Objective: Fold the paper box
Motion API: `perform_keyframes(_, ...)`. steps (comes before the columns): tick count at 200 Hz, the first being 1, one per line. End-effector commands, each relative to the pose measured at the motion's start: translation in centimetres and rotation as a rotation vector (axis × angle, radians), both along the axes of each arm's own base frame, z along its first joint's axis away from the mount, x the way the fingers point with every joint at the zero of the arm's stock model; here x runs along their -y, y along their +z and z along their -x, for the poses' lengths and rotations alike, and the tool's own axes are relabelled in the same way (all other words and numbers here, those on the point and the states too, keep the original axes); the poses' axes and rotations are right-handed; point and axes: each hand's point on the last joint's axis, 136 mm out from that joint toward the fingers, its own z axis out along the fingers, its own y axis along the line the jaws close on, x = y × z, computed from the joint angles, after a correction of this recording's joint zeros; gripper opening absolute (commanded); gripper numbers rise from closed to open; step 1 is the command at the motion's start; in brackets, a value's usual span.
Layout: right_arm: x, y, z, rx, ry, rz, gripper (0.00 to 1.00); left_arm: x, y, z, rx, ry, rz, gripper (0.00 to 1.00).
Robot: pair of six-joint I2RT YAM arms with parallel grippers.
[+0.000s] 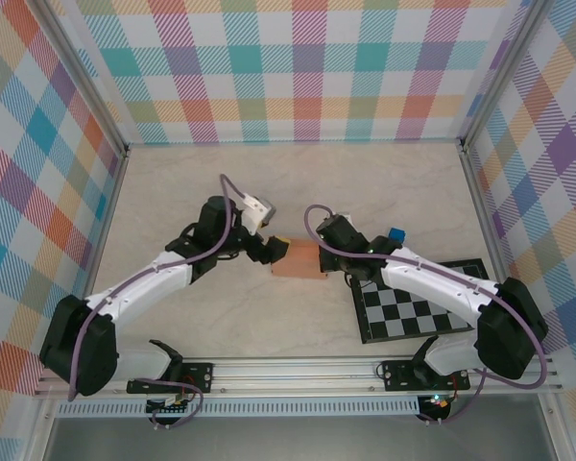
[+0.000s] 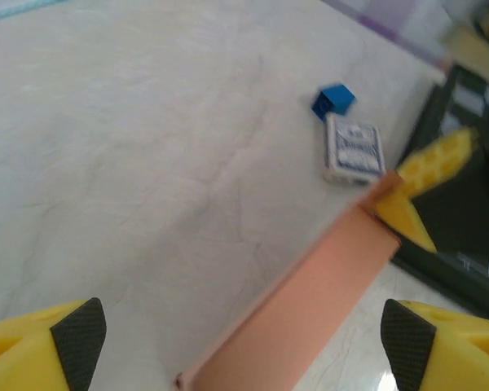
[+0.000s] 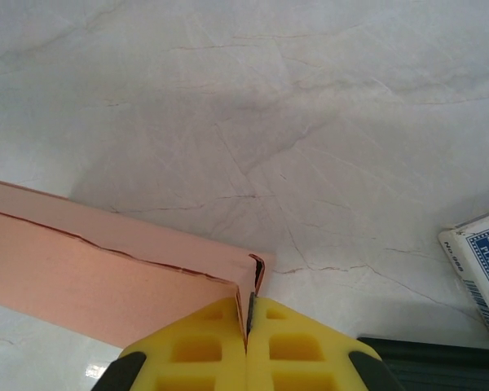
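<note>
The paper box (image 1: 299, 259) is a salmon-orange, long, low box held up above the marble tabletop between the two arms. My left gripper (image 1: 274, 252) is at its left end. In the left wrist view that gripper (image 2: 244, 342) is open, its fingers (image 2: 80, 334) wide apart, and the box (image 2: 310, 309) runs between them with a gap on each side. My right gripper (image 1: 328, 259) is at the box's right end. In the right wrist view it (image 3: 247, 326) is shut on the thin end wall of the box (image 3: 90, 269).
A black-and-white checkered board (image 1: 422, 303) lies at the right under the right arm. A blue cube (image 1: 396, 234) and a blue-and-white card pack (image 2: 354, 148) sit just beyond the box's right end. Plaid walls enclose the table on three sides.
</note>
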Motion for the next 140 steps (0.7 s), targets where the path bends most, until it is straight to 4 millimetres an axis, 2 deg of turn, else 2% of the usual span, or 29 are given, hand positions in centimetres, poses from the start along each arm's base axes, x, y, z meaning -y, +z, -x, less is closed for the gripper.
perform_keyframes(1,0.5,0.9,-0.3,0.038,-0.053,0.002,0.00,-2.5,2.2,-1.1,-0.158,0.235,0.188,0.87)
perform_keyframes(17,0.5,1.0,-0.3,0.043,-0.057,0.006,0.00,-3.6,1.9,-0.8,-0.257,0.332,0.258,0.81)
perform_keyframes(25,0.6,1.0,-0.4,0.043,-0.061,0.010,0.00,-4.2,1.3,-0.5,-0.313,0.387,0.266,0.74)
perform_keyframes(33,0.6,1.2,-0.4,0.046,-0.062,0.015,0.00,-4.7,0.5,-0.2,-0.364,0.430,0.262,0.71)
perform_keyframes(48,0.6,1.4,-0.4,0.049,-0.060,0.018,0.00,-4.4,-0.8,0.5,-0.454,0.438,0.278,0.67)
perform_keyframes(75,0.8,1.4,-0.5,0.048,-0.058,0.040,0.00,-2.9,-1.2,1.2,-0.575,0.405,0.377,0.68)
perform_keyframes(99,0.8,1.4,-0.6,0.048,-0.055,0.055,0.00,-2.4,-1.4,0.6,-0.594,0.408,0.405,0.70)
perform_keyframes(140,0.5,1.5,-0.9,0.045,-0.054,0.061,0.00,-1.4,-1.7,-0.5,-0.611,0.379,0.406,0.67)
